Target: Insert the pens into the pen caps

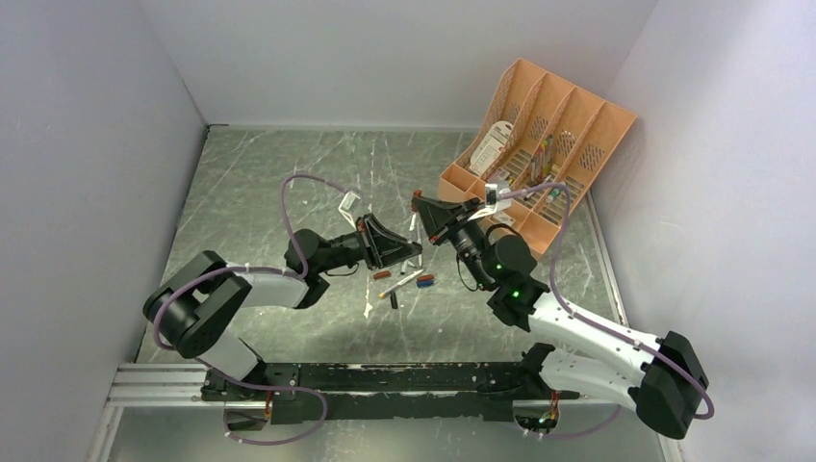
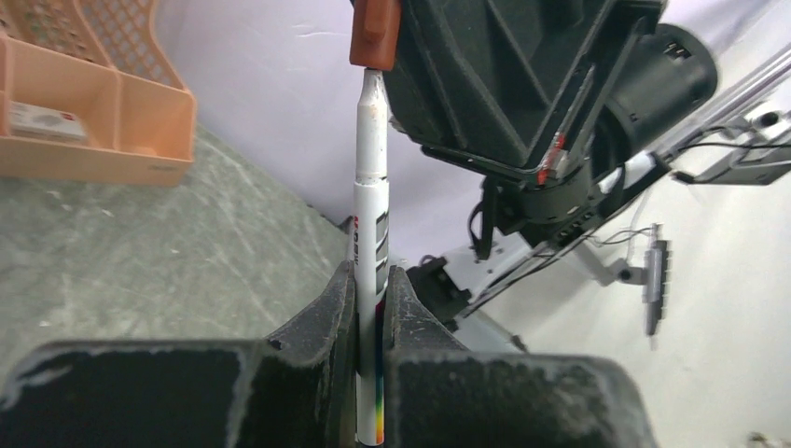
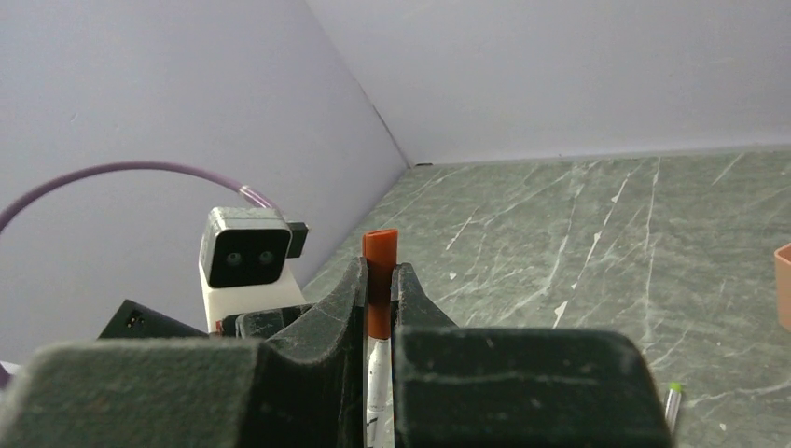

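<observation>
The white pen [image 2: 370, 215] stands clamped between the close-drawn jaws of the left pincer [image 2: 370, 280]. Its bare tip reaches out past the fingertips and meets the open end of a red-brown cap [image 2: 375, 33]; how far the tip sits inside cannot be told. The right pincer [image 3: 380, 275] grips that cap with its jaws narrow on it. The cap's closed end pokes out beyond the fingertips, and the pen's pale barrel shows in the slot beneath. Both pincers hang nose to nose above the table [image 1: 289, 183]. On the surface just under them lie a loose pen [image 1: 402, 282], a small red cap [image 1: 383, 274] and a dark cap [image 1: 394, 300], close together. The table is grey-green with a stone look, streaked with thin white veins. Behind the right pincer an orange organizer tray [image 1: 577, 125] leans against the side wall. Plain pale walls [image 1: 96, 144] with a faint lilac cast close the table in on three sides.
</observation>
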`<action>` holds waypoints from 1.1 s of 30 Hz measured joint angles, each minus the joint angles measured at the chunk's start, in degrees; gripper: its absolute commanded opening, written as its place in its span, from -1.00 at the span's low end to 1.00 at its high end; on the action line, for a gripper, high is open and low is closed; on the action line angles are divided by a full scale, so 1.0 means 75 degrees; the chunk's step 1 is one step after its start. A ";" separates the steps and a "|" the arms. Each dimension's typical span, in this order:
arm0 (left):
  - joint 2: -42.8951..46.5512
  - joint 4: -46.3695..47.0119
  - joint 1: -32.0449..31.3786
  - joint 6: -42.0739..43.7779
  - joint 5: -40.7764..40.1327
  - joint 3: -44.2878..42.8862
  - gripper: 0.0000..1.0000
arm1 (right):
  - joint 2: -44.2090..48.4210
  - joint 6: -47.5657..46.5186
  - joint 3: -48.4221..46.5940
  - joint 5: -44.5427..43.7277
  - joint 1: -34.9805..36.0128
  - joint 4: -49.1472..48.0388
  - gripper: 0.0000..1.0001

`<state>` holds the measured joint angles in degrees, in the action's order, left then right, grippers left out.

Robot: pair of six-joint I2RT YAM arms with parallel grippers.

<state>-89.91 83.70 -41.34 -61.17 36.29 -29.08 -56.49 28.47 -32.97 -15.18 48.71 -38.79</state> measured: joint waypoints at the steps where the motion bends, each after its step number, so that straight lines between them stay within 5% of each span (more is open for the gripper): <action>1: 0.0090 -0.0300 0.0000 0.0230 0.0009 -0.0052 -0.86 | 0.0020 0.0003 0.0000 0.0023 -0.0020 0.0047 -1.00; 11: 0.0801 -0.2585 0.0000 0.1792 0.0152 -0.0644 -0.86 | 0.0466 0.0009 0.0245 0.0029 -0.0137 0.0079 -1.00; 33: 0.0230 -0.1300 0.0058 0.0664 0.0329 -0.0694 -0.86 | 0.0755 0.0306 0.0571 0.0087 -0.0035 0.0350 -1.00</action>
<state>-88.18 73.95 -40.91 -56.18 38.76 -34.28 -50.83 30.76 -28.69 -14.52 48.45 -36.16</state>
